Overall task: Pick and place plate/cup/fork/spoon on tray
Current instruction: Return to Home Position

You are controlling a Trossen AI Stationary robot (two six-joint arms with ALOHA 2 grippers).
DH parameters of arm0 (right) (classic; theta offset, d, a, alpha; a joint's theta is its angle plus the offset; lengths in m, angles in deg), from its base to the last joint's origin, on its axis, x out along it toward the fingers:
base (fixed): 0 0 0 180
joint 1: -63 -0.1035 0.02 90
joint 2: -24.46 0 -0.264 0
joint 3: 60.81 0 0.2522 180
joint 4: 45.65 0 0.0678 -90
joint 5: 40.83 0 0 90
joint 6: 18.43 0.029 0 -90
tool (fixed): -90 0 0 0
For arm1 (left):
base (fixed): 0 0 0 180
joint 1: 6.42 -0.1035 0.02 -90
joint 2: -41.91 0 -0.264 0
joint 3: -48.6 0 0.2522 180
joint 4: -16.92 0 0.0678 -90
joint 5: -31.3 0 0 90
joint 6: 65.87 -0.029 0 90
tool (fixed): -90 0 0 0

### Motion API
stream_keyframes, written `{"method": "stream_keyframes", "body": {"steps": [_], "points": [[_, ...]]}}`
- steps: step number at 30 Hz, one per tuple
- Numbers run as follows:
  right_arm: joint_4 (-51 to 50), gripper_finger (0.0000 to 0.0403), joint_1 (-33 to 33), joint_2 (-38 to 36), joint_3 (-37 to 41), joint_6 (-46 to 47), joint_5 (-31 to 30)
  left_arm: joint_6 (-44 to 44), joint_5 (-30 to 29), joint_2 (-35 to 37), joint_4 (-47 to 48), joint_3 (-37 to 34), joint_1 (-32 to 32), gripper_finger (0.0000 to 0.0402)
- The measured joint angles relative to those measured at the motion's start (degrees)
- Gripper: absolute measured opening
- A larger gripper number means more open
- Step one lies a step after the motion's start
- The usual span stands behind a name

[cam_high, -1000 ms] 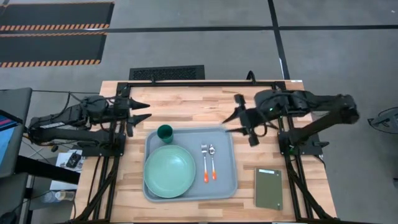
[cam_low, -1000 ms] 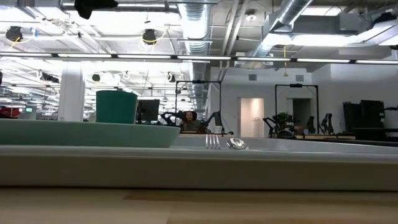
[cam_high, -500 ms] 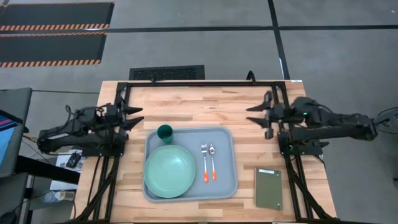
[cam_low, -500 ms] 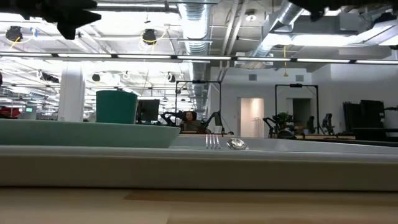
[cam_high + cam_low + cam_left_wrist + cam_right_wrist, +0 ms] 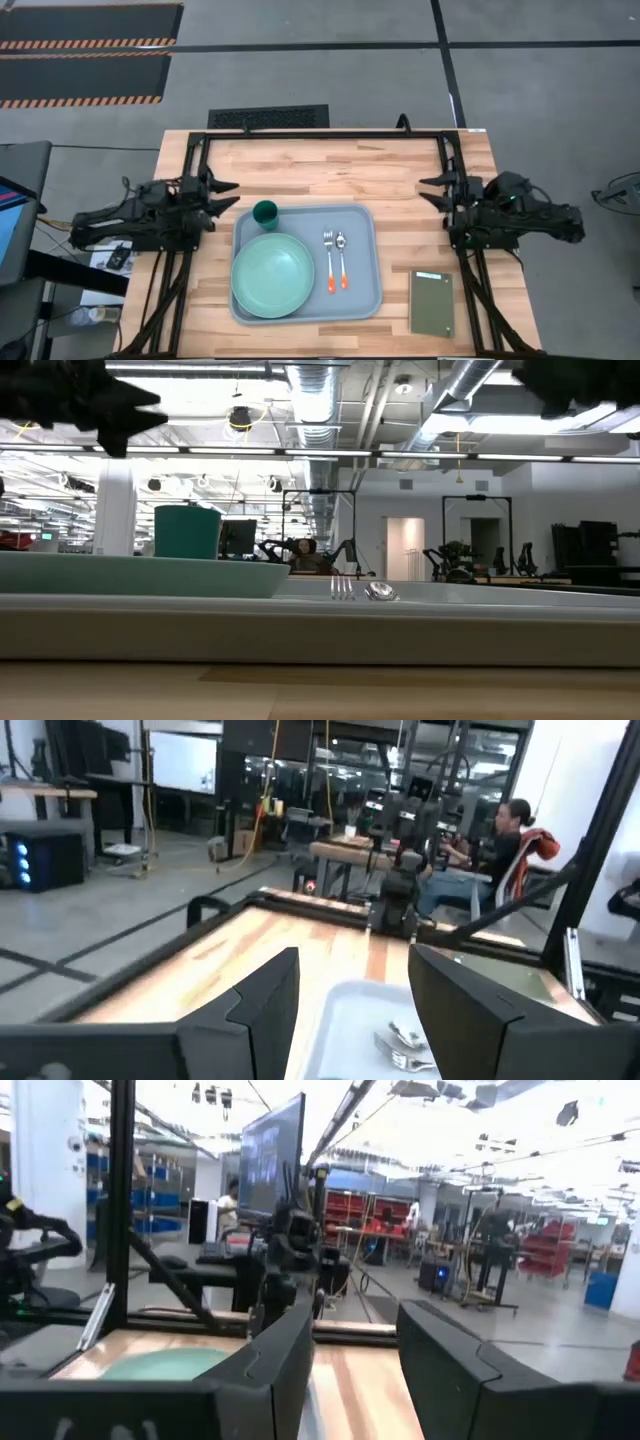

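Observation:
The pale grey-blue tray (image 5: 358, 225) lies mid-table. On it rest the mint-green plate (image 5: 273, 275) at the near left, the dark green cup (image 5: 265, 211) upright at the far left corner, and the fork (image 5: 328, 262) and spoon (image 5: 342, 258) side by side, orange handles toward the near edge. My left gripper (image 5: 228, 194) hovers open left of the tray, pointing level toward it. My right gripper (image 5: 428, 190) hovers open to the tray's right, facing it. Nothing is between either pair of fingers (image 5: 260, 1010) (image 5: 280, 1370).
A dark olive-green slab (image 5: 432, 302) lies on the wood near the table's right front. A black frame (image 5: 320, 134) runs along the table's far edge. Bare wood lies between the tray and each gripper. A person (image 5: 510, 830) sits in the room beyond.
My right gripper has drawn back from above the tray's far right corner toward the table's right edge, sinking and tipping up to near level. My left gripper has sunk lower beside the tray's left side. Both stay open. The things on the tray have not moved.

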Motion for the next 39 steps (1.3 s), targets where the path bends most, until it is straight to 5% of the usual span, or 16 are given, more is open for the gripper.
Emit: {"method": "stream_keyframes", "body": {"steps": [7,14,39], "points": [[8.5,0.0174,0.0,-1.6,9.7,0.6,0.0,5.1,2.6,-0.1,-10.8,-10.5,0.1,0.0177],[14.1,0.0171,0.0,-1.5,15.7,0.6,0.0,5.8,2.8,-0.1,-10.2,-11.1,0.6,0.0177],[4.5,0.0174,0.0,-0.9,15.8,0.4,-0.1,8.9,2.6,-0.7,-10.2,-11.2,1.3,0.0177]]}}
